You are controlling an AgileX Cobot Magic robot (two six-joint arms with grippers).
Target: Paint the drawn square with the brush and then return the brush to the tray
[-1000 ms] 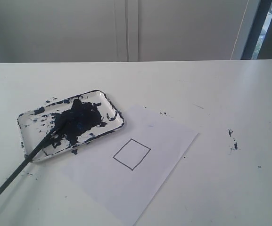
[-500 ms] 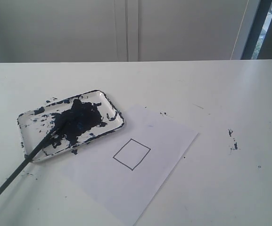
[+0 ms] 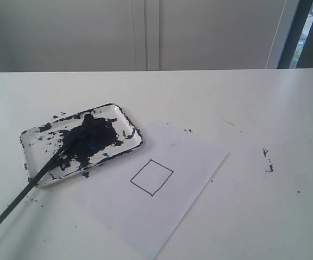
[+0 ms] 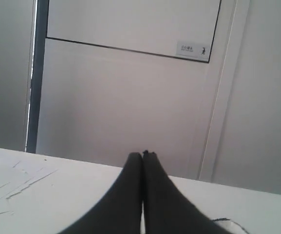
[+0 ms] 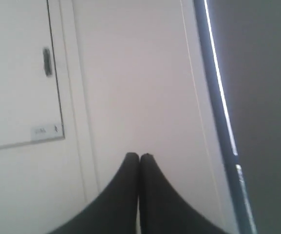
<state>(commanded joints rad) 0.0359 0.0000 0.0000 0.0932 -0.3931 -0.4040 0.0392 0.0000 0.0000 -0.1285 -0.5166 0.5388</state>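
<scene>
The drawn square (image 3: 151,177) is a small tilted black outline, unfilled, on a white paper sheet (image 3: 156,189). To its left lies the tray (image 3: 132,127), smeared with dark blue-black paint. The brush (image 3: 23,194) rests with its tip in the tray's paint and its long black handle running out over the near left rim onto the table. Neither arm shows in the exterior view. My left gripper (image 4: 142,155) is shut and empty, pointing over the tabletop toward a wall. Aimed at a wall and door, my right gripper (image 5: 139,156) is also shut with nothing in it.
Small paint specks (image 3: 267,161) dot the white table right of the paper, and more lie near the tray's near left corner (image 3: 32,200). In the left wrist view loose paper sheets (image 4: 9,187) lie on the table. White cabinet doors stand behind the table.
</scene>
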